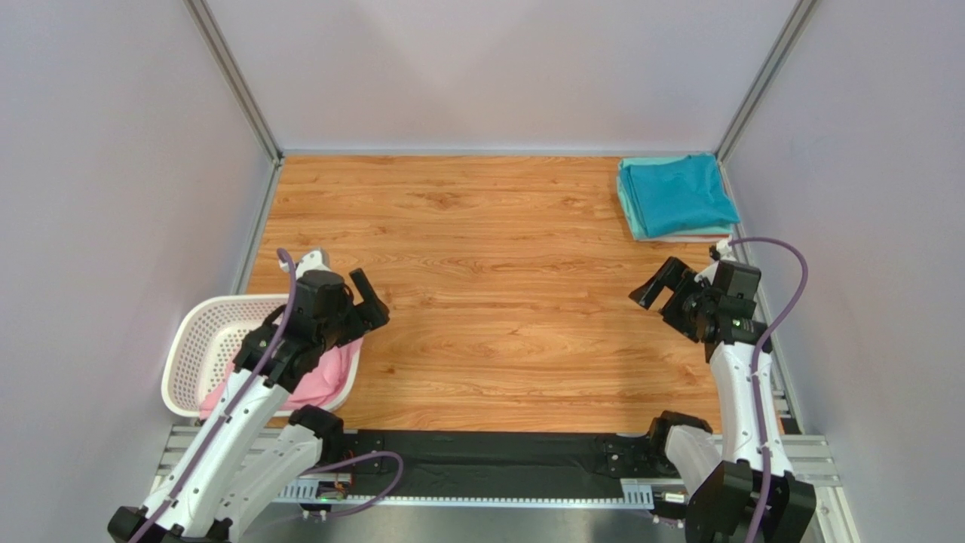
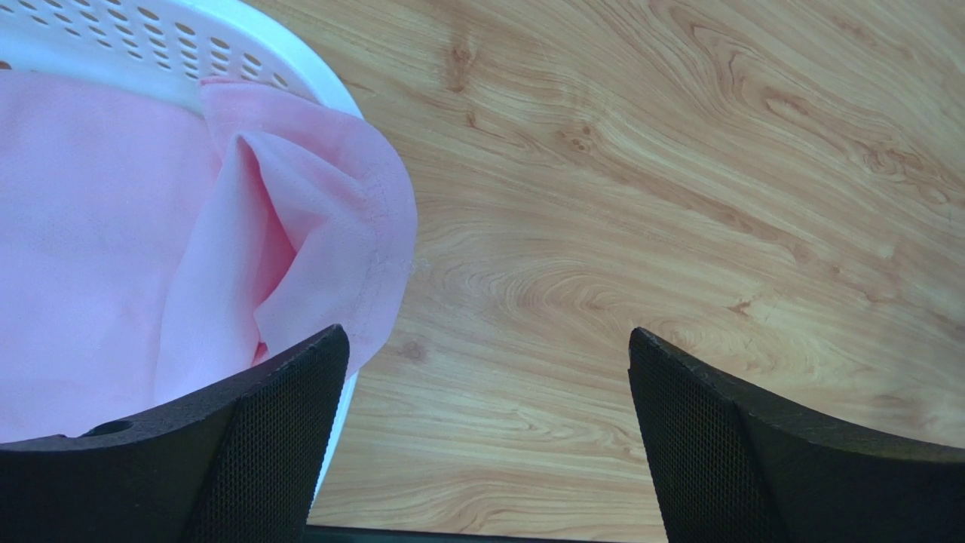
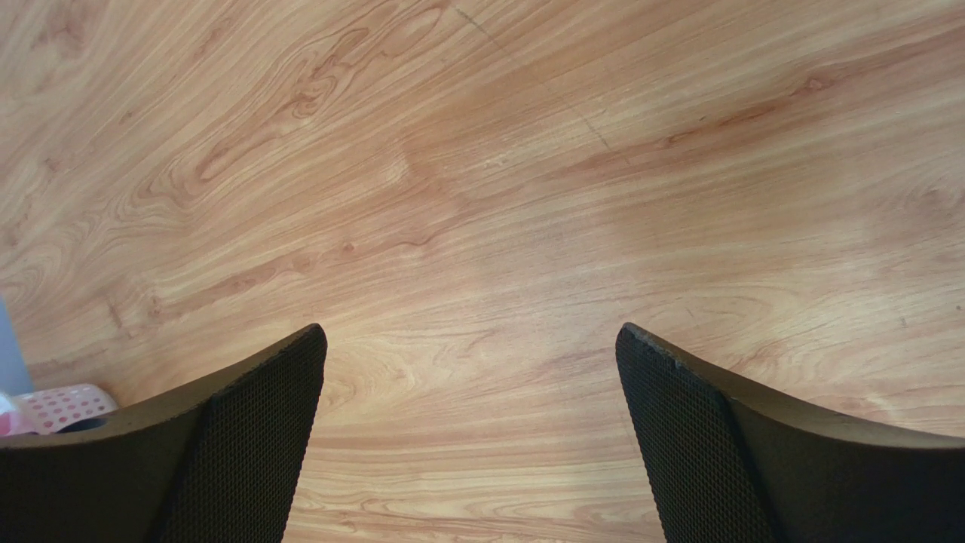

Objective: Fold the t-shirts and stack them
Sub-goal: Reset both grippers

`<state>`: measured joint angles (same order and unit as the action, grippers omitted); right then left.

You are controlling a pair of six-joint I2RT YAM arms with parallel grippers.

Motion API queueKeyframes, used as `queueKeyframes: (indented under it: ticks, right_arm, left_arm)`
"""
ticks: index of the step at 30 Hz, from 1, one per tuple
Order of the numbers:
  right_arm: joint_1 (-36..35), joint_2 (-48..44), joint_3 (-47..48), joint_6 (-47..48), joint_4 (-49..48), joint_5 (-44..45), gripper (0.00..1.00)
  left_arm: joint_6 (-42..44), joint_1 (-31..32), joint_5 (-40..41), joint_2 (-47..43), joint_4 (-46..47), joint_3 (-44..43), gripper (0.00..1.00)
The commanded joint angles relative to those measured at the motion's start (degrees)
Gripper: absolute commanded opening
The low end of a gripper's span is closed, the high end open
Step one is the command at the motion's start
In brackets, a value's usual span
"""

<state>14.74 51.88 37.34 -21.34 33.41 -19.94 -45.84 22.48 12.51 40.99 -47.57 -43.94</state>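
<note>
A folded deep teal t-shirt [image 1: 680,192] lies at the far right corner of the wooden table, with a lighter mint green edge [image 1: 637,226] showing under it. A pink t-shirt [image 1: 323,379] lies crumpled in the white lattice basket [image 1: 210,328] at the near left, one fold draped over the rim; it also shows in the left wrist view [image 2: 136,238]. My left gripper [image 1: 365,303] is open and empty, just right of the basket above the bare wood [image 2: 487,362]. My right gripper [image 1: 663,289] is open and empty above the table's right side [image 3: 470,362]. No orange t-shirt is in view.
Grey walls with metal corner posts [image 1: 238,79] enclose the table on three sides. The black arm mounting rail [image 1: 487,458] runs along the near edge. The basket's rim [image 2: 170,34] fills the upper left of the left wrist view; a bit of it shows in the right wrist view [image 3: 62,405].
</note>
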Motion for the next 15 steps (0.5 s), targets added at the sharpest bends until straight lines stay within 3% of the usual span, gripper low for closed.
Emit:
queueKeyframes:
  ticks: [1,15]
  right_arm:
    - [-0.1,-2.2,-0.5,-2.8,-5.3,-4.4,1.0]
    - [-0.1,-8.8,-1.7,-2.5,-5.6,0.4,1.0]
  left_arm:
    - [-1.6,0.0,0.1,-2.7,0.9,0.8,1.0]
    - [-2.6,0.0,3.3,-5.2,-3.4,-0.1,1.0]
